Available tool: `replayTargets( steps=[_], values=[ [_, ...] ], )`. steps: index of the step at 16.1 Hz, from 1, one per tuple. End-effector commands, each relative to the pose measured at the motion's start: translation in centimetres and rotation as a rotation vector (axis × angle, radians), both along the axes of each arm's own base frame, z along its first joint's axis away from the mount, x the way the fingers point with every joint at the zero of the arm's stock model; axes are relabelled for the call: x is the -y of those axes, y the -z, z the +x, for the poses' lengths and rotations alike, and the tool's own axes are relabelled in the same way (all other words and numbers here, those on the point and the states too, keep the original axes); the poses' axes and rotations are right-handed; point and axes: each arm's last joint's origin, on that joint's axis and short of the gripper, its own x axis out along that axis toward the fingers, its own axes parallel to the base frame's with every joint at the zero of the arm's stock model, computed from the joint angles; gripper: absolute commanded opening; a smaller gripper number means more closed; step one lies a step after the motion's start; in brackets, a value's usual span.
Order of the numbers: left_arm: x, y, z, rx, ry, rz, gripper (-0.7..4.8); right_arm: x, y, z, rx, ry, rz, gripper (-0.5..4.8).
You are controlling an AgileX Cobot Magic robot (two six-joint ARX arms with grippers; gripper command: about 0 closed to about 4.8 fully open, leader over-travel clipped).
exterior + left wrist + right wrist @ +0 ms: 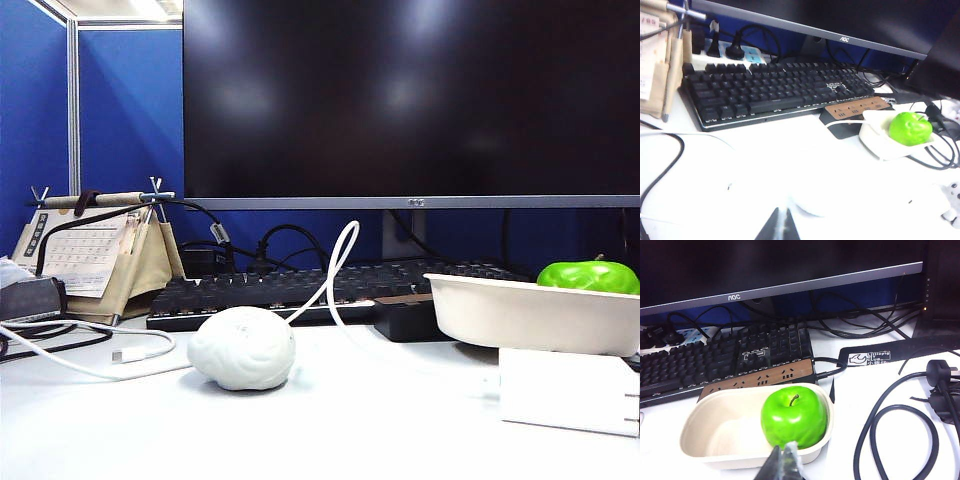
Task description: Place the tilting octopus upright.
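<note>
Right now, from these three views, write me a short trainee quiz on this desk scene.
1. True or false: the green apple lies in the cream tray.
2. In the exterior view, what stands left of the black keyboard? A) a desk calendar B) a mug C) a lamp
3. Fill in: the left claw, on the near side of the keyboard, and the right claw, just in front of the tray, are both ____.
Key: 1 true; 2 A; 3 shut.
</note>
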Motion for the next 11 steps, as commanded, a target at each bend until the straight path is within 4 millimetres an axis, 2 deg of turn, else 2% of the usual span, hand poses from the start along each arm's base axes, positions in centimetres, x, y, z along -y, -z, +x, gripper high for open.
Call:
replayTargets(
  steps=[1, 6, 11],
  values=[
    [-0.01, -0.18, -0.01, 0.009, -0.001, -0.010, -0.06, 0.00, -0.15, 0.00, 0.011, 0.001, 0.001, -0.05],
    [-0.04, -0.21, 0.01, 0.032, -0.008, 0.022, -0.06, 0.00, -0.15, 0.00, 0.011, 0.001, 0.001, -0.05],
    [-0.92, -0.23, 0.37, 0.058, -0.205, 0.077, -0.06, 0.00, -0.15, 0.00, 0.011, 0.001, 0.001, -0.05]
  ],
)
